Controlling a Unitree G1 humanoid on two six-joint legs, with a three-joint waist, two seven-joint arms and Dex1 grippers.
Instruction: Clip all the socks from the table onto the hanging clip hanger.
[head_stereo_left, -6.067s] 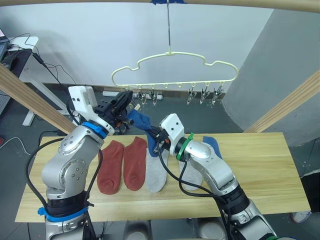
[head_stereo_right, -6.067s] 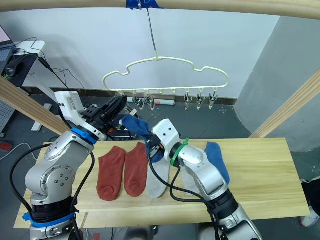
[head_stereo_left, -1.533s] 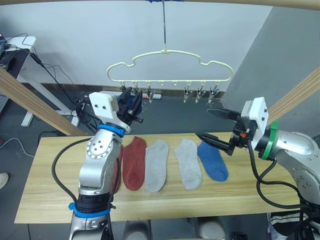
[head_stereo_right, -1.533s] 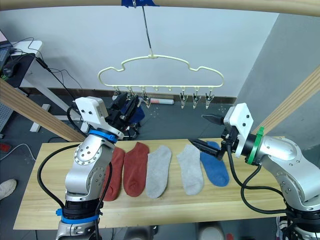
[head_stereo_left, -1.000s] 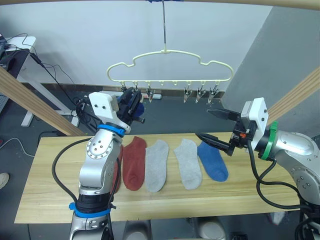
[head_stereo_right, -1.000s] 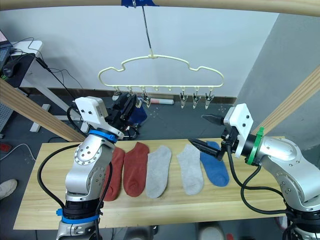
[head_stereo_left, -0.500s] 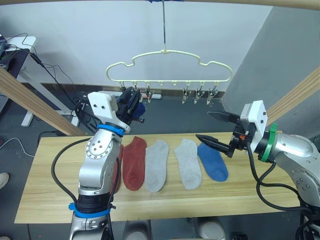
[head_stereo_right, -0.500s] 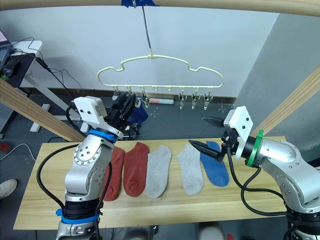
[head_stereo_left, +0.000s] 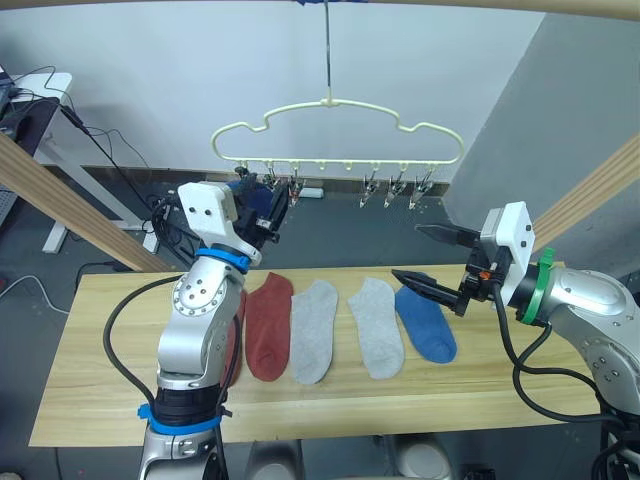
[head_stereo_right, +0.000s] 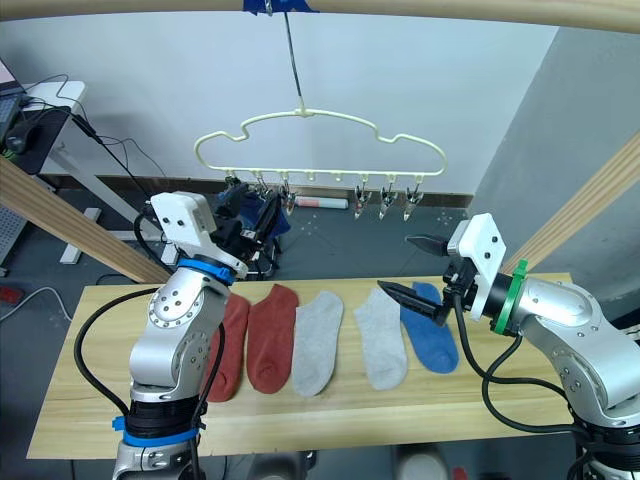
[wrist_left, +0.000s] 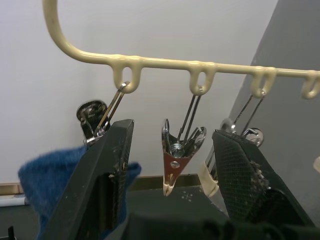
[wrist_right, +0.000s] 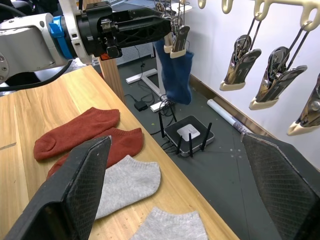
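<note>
Wooden table (head_stereo_left: 520, 380) below pale-yellow clip hanger (head_stereo_left: 340, 130). Five socks in row on table: two rust-red (head_stereo_left: 266, 325), two grey (head_stereo_left: 313, 330), one blue (head_stereo_left: 425, 325). Sixth blue sock (wrist_right: 176, 75) hangs from clip at hanger's 9 o'clock end. Left gripper (wrist_left: 172, 165) part open around second clip (wrist_left: 176, 160), grasping nothing. Right gripper (head_stereo_left: 430, 262) wide open, empty, above blue sock on table.

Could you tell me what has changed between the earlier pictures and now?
The blue sock held up to the clips by the right gripper six seconds ago now hangs from an end clip of the clip hanger. The right gripper has withdrawn, open; the left gripper is part open at the clips. Five socks stay put.
</note>
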